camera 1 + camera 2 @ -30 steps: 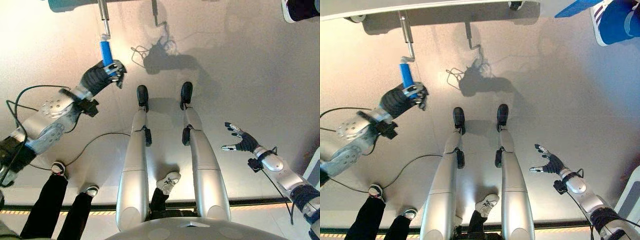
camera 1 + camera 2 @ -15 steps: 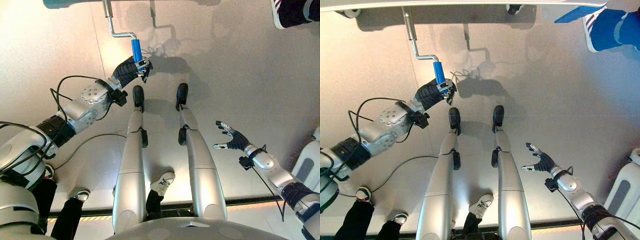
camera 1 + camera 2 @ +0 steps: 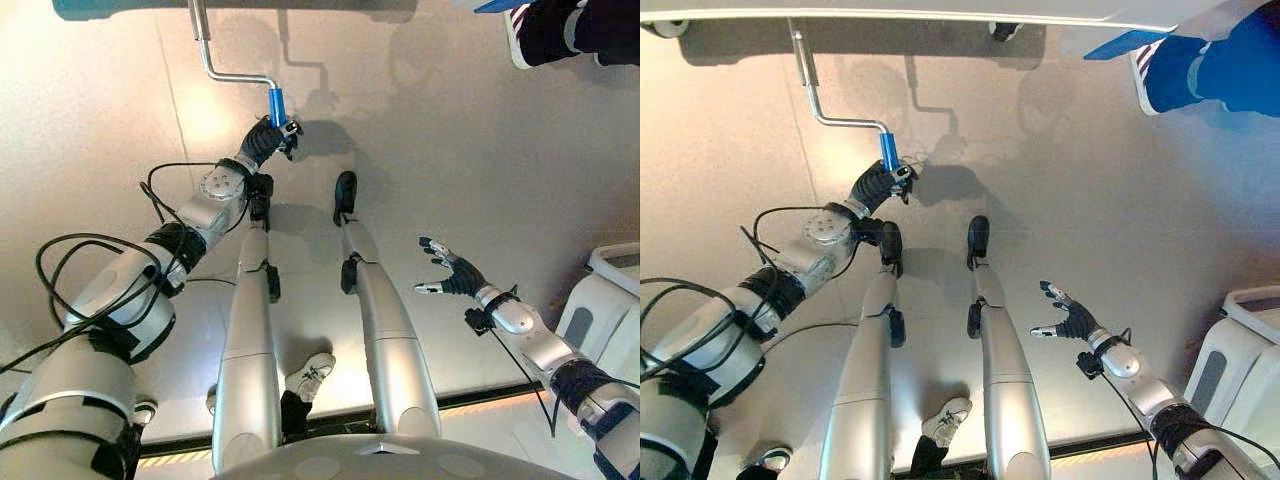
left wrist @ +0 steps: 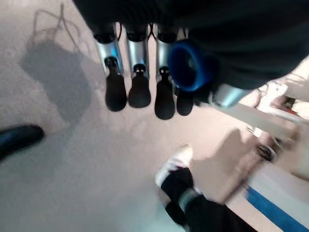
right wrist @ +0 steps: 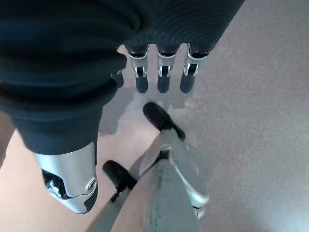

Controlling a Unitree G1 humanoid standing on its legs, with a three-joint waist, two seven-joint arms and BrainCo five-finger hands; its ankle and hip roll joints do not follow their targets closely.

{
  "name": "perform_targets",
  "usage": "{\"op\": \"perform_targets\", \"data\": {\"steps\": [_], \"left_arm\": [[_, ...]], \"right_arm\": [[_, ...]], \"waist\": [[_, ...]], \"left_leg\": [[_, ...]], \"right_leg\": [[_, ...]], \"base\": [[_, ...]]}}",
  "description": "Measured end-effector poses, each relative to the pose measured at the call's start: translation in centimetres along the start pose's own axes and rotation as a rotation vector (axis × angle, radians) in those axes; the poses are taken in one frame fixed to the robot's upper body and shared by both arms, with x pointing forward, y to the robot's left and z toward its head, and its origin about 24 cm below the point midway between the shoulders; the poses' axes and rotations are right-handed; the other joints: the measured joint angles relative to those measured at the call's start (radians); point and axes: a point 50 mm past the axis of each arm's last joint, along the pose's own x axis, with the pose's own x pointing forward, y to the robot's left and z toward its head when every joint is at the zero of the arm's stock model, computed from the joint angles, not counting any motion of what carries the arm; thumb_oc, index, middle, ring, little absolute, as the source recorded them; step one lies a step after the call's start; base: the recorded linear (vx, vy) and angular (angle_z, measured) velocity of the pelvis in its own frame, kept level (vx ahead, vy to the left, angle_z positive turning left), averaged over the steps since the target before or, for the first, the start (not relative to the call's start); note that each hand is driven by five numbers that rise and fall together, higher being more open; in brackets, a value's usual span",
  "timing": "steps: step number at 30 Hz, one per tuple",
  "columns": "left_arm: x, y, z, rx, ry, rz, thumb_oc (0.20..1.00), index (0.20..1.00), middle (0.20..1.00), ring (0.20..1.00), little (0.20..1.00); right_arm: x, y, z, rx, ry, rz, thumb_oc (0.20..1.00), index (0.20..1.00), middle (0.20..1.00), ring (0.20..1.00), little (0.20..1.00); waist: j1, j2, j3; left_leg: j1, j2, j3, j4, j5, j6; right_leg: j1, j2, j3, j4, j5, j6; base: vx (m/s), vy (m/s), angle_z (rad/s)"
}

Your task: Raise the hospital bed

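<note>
Below the bed frame [image 3: 120, 8], at the far edge of the floor [image 3: 450, 160], a bent metal crank [image 3: 232, 72] ends in a blue handle [image 3: 276, 105]. Left hand [image 3: 268, 140] has its fingers [image 4: 140, 87] curled round that handle. Right hand [image 3: 450, 275] hovers low at the right, fingers [image 5: 161, 79] spread and holding nothing. A person's shoe [image 3: 540, 30] stands at the far right.

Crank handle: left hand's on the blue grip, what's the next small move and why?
Probably keep turning: sweep the left hand on round the crank's circle. Its fingers are curled round the blue grip, and the metal crank arm runs sideways from the shaft under the bed frame. The right hand hangs open, away from it.
</note>
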Motion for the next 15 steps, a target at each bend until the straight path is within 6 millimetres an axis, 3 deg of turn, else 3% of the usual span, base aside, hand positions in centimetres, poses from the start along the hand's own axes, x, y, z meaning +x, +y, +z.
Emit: {"op": "perform_targets", "data": {"steps": [11, 15], "left_arm": [[0.1, 2.7, -0.4, -0.014, 0.034, 0.174, 0.200, 0.200, 0.200, 0.200, 0.200], [-0.6, 4.5, -0.9, -0.016, 0.054, 0.247, 0.200, 0.200, 0.200, 0.200, 0.200]], "right_arm": [[0.4, -0.3, 0.6, -0.008, -0.013, -0.002, 1.000, 1.000, 1.000, 1.000, 1.000], [0.5, -0.4, 0.6, -0.010, -0.013, -0.003, 1.000, 1.000, 1.000, 1.000, 1.000]], "waist": [[-0.017, -0.016, -0.013], [-0.019, -0.016, -0.013]], "left_leg": [[-0.083, 0.014, 0.011, 0.092, -0.043, 0.007], [-0.095, 0.019, 0.014, 0.101, -0.045, 0.007]], "right_leg": [[-0.050, 0.013, 0.014, 0.008, 0.010, 0.006], [-0.061, 0.016, 0.018, 0.014, 0.011, 0.006]], "base": [[0.00, 0.013, -0.06], [0.00, 0.001, -0.02]]}}
